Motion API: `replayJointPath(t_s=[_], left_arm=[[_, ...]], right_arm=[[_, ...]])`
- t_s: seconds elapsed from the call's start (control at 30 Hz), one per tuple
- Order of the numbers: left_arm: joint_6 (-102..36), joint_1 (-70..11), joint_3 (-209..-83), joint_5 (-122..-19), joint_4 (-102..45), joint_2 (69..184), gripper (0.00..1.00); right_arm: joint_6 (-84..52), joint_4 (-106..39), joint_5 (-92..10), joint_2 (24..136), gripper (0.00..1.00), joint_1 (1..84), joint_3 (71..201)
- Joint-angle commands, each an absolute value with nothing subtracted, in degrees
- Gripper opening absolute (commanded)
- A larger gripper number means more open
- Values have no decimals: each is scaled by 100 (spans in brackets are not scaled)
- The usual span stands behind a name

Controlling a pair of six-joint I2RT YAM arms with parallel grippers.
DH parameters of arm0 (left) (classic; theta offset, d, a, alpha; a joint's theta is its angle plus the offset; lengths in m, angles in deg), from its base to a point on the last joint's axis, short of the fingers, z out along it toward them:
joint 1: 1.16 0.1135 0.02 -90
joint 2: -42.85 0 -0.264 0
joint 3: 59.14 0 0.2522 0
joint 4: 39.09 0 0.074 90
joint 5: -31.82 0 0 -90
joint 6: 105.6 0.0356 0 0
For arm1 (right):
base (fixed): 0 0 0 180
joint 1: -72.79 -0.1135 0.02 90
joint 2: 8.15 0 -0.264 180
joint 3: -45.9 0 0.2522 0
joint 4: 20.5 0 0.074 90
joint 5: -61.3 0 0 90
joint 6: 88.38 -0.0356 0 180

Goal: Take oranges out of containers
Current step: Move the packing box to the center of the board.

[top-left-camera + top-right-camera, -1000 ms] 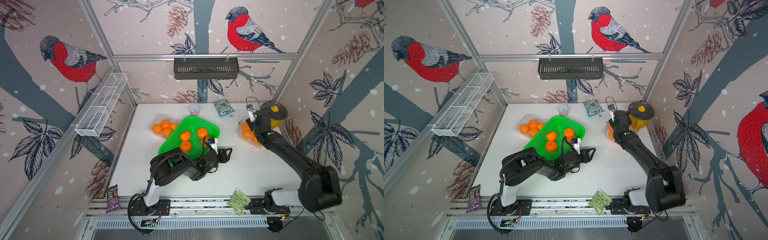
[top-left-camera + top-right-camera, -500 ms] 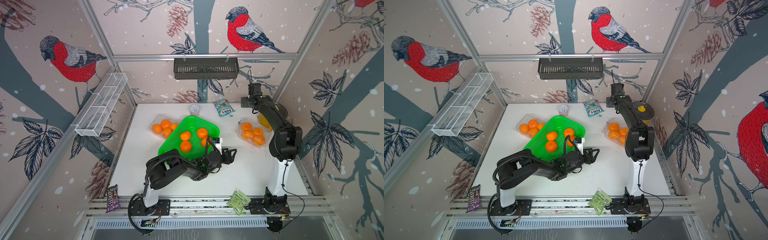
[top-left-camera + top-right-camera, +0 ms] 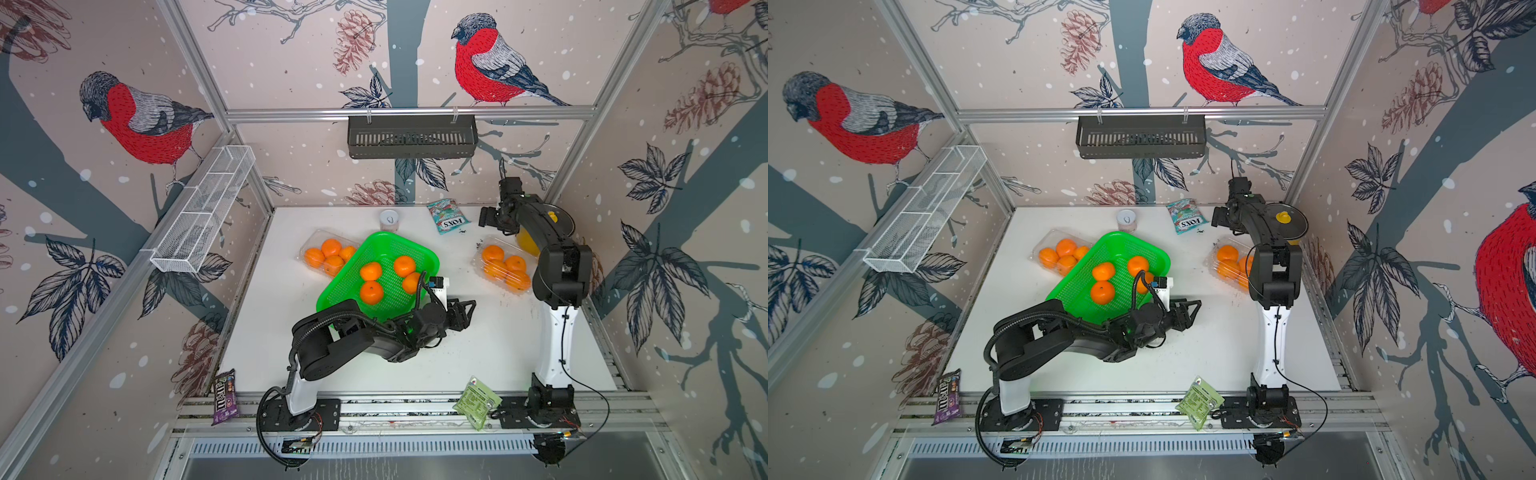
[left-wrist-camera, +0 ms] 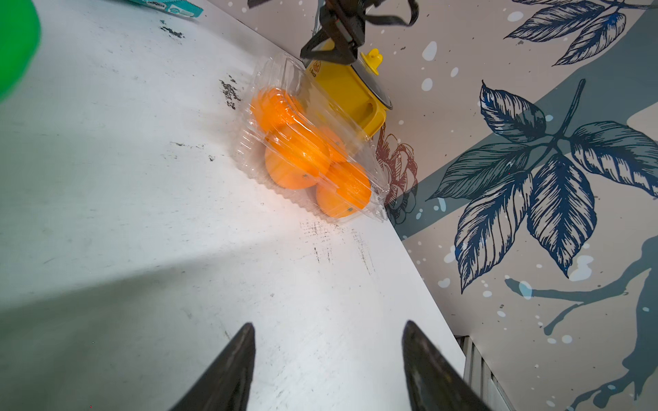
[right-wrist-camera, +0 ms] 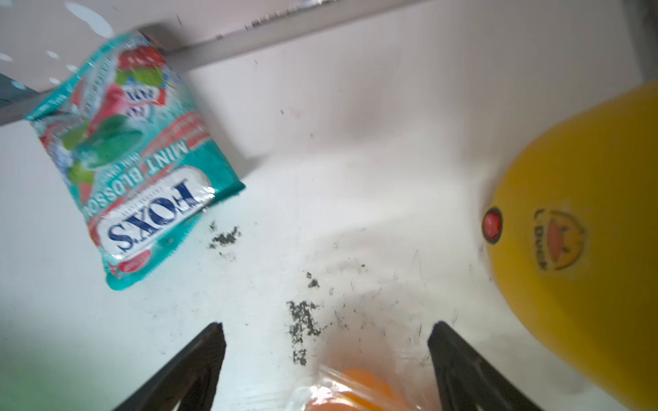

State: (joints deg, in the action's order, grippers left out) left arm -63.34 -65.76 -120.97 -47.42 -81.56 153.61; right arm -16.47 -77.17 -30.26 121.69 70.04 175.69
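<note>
1. Hovering low over the desk [image 3: 478, 365], the left fingers [image 4: 231, 366] are standing spread and empty, facing the closed clear box [image 4: 309, 142] of four oranges [image 4: 295, 160] beside the yellow pot [image 4: 349, 96], probably lining up to open it.
2. The right fingers [image 5: 188, 366] are hanging spread and empty above that box's far end.
3. Another box [image 3: 328, 255] is sitting against the green basket [image 3: 432, 259].

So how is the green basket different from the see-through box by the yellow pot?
The green basket is bright green with tiny holes; the clear box is see-through. The green basket is open on top, while a lid covers the clear box. The green basket looks bigger and sits mid-table; the clear box sits beside the yellow pot. Both hold four oranges.
</note>
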Motion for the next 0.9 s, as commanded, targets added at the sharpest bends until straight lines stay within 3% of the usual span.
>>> replayJointPath(t_s=[0.0,0.2,0.47,0.87], left_arm=[[-6358,-6585,-12062,-4622,-8123,15298,64],[-6533,-6628,-11936,-4552,-8065,15220,62],[-7217,-6869,-11541,-4412,-8183,15272,57],[-7828,-6945,-11315,-4574,-8827,15834,52]], right_arm=[[-1865,-7699,-3534,11981,91,7091,17241],[-1852,-7541,-3979,11570,91,7067,16525],[-2401,-6634,-4498,10194,91,6951,14667],[-2314,-6364,-4203,8539,90,6624,13155]])
